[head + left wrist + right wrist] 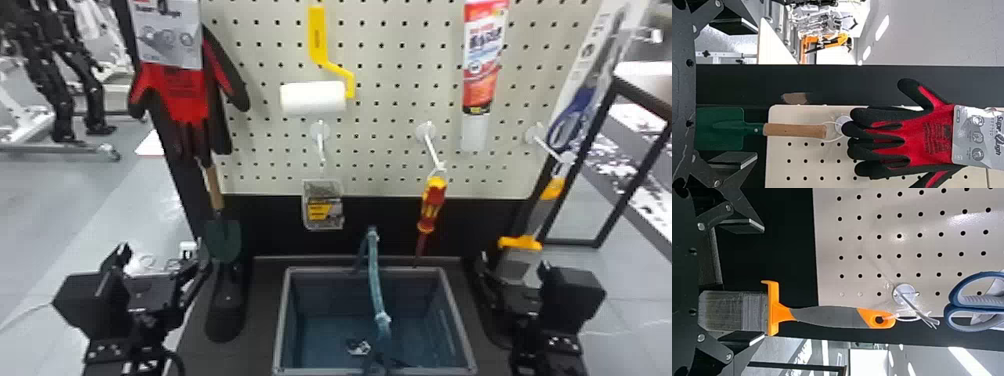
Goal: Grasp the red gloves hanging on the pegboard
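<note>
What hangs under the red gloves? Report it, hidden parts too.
A green trowel with a wooden handle hangs below the red gloves. In the head view the gloves cover the handle's top.

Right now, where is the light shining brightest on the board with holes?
Right wrist view: a pale sheen spreads across the pegboard near the scissors. Left wrist view: the red gloves look evenly lit, with bright patches on the grey surface behind. Head view: no strong glare on the pegboard.
</note>
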`<move>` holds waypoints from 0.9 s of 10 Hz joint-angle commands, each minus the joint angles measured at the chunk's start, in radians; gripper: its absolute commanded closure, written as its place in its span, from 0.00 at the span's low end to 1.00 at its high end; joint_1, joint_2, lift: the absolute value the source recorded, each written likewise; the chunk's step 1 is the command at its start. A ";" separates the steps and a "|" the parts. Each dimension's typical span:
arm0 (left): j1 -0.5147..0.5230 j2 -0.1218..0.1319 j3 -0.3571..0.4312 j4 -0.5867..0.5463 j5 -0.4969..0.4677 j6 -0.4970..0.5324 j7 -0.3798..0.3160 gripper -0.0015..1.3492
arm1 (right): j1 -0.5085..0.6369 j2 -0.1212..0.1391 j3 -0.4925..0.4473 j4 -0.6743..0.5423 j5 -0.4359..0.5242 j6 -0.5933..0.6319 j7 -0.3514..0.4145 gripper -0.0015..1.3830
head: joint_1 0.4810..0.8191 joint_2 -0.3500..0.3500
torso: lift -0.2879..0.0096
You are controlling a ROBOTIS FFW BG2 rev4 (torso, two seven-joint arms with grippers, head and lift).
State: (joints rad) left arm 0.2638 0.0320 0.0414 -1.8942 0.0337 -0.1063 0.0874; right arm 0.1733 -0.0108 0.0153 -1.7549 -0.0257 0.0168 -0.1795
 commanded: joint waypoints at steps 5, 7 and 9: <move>-0.002 -0.003 0.000 0.000 -0.002 0.000 0.002 0.13 | 0.002 -0.001 -0.001 0.000 -0.005 0.000 0.000 0.23 | 0.20 0.50 | 0.63; 0.000 -0.001 -0.005 0.000 0.009 -0.001 0.002 0.13 | 0.002 -0.003 -0.001 0.000 -0.005 0.000 0.000 0.23 | 0.20 0.50 | 0.63; 0.005 -0.003 0.003 -0.059 0.031 0.028 0.002 0.13 | 0.003 -0.003 -0.001 0.000 -0.007 0.000 0.000 0.23 | 0.20 0.50 | 0.63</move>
State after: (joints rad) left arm 0.2663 0.0298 0.0410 -1.9299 0.0546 -0.0961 0.0898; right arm 0.1759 -0.0134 0.0138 -1.7549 -0.0316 0.0168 -0.1795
